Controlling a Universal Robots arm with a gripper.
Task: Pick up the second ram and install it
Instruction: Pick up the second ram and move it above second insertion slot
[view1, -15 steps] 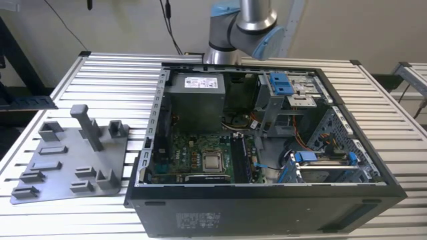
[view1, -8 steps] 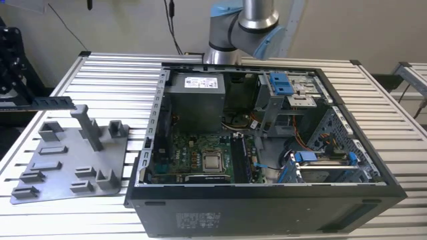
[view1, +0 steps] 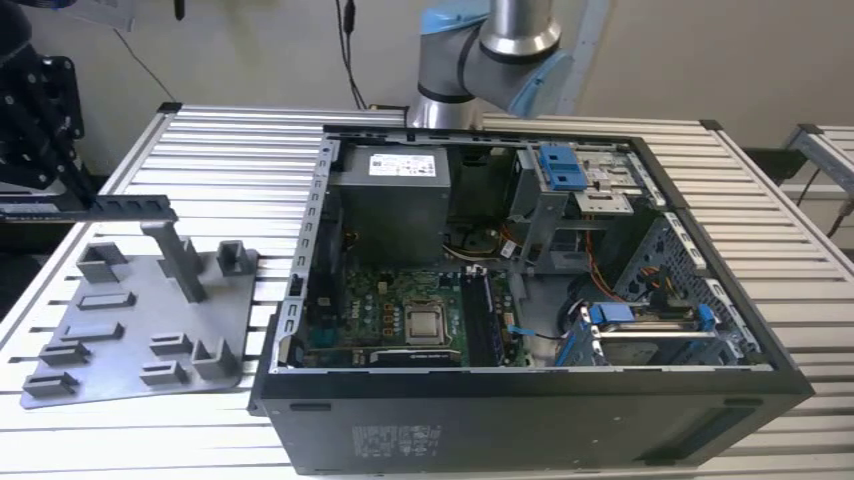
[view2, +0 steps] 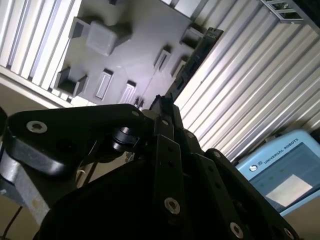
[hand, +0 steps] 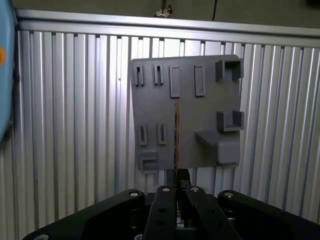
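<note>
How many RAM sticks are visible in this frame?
1 for certain: the second ram, clamped edge-on in the fingers above the grey holder tray. Another may sit in the motherboard slots inside the case; I cannot tell.

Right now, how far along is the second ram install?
Done: the pick. The gripper is shut on the second ram. In hand: the stick is held level over the grey holder tray, to the exterior view's left of the open case. Left: the install itself, as the stick is not yet at the motherboard.
</note>
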